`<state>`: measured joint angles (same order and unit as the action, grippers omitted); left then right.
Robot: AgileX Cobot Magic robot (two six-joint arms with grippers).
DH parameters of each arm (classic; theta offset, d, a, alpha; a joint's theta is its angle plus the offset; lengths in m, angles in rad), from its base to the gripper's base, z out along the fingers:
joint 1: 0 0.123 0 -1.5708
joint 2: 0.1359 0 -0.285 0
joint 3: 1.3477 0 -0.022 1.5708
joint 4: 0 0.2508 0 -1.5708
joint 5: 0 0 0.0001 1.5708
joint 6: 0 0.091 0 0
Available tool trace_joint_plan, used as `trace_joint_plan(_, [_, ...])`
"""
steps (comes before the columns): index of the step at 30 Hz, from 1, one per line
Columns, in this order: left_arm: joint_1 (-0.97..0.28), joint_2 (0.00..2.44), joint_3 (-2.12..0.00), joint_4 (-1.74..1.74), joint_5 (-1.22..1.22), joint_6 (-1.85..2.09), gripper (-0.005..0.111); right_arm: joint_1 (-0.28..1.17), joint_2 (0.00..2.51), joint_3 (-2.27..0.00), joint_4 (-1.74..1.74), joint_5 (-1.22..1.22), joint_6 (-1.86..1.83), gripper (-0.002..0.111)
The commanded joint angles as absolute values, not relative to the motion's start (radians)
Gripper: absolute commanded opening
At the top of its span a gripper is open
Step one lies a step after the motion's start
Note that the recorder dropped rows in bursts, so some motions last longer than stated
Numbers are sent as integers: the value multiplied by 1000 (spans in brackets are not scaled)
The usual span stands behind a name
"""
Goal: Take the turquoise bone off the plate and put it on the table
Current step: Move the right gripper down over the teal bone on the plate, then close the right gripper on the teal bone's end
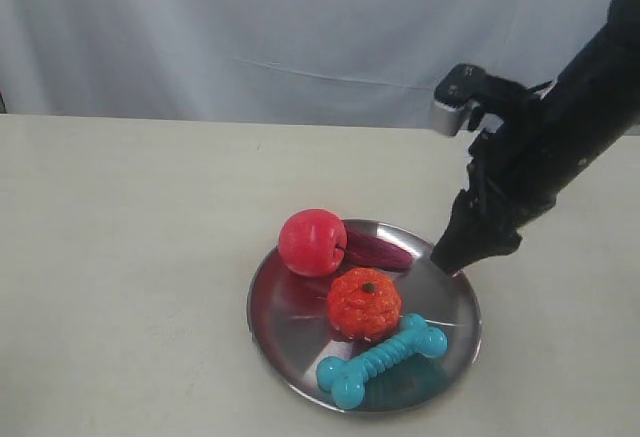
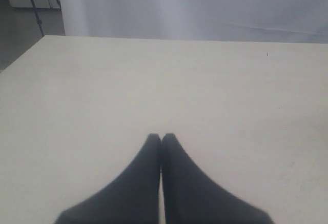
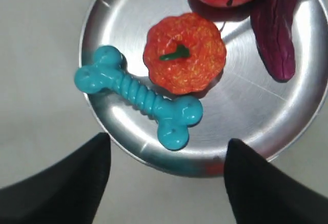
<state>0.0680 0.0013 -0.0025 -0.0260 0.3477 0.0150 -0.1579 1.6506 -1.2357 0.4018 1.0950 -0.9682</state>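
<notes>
**Bone lies on the plate; right end effector spread and empty**

The turquoise bone (image 1: 382,357) lies flat in the lower right part of the plate (image 1: 272,332), low in the centre of the exterior frame. It runs diagonally, its lower-left knob close to the rim. The plate sits on the counter (image 1: 120,257). An orange pumpkin toy (image 1: 364,303) sits just beside the bone's shaft. A red apple (image 1: 312,242) and a purple piece (image 1: 378,250) lie at the plate's upper edge.

The right end effector (image 1: 445,257) reaches in from the upper right, its tip at the plate's upper-right rim; contact cannot be told. Its wrist view shows the two fingers (image 3: 77,183) wide apart with nothing between them.

The left end effector (image 2: 161,138) appears only in its wrist view, over bare counter, fingers pressed together and empty. A white cloth (image 1: 300,27) hangs behind.
</notes>
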Motion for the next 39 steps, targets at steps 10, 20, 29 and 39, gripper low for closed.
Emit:
trace_joint_plan(10, [60,0,0,-32,342,11,0,-25,1770,-1057,207,779,-980,61])
trace_joint_plan(20, [60,0,0,-32,342,11,0,-15,1866,-1057,240,735,-973,61])
trace_joint_plan(29, [60,0,0,-32,342,11,0,-10,1894,-1057,315,732,-981,52])
trace_joint_plan(39, [60,0,0,-32,342,11,0,56,1896,-1057,275,730,-983,11])
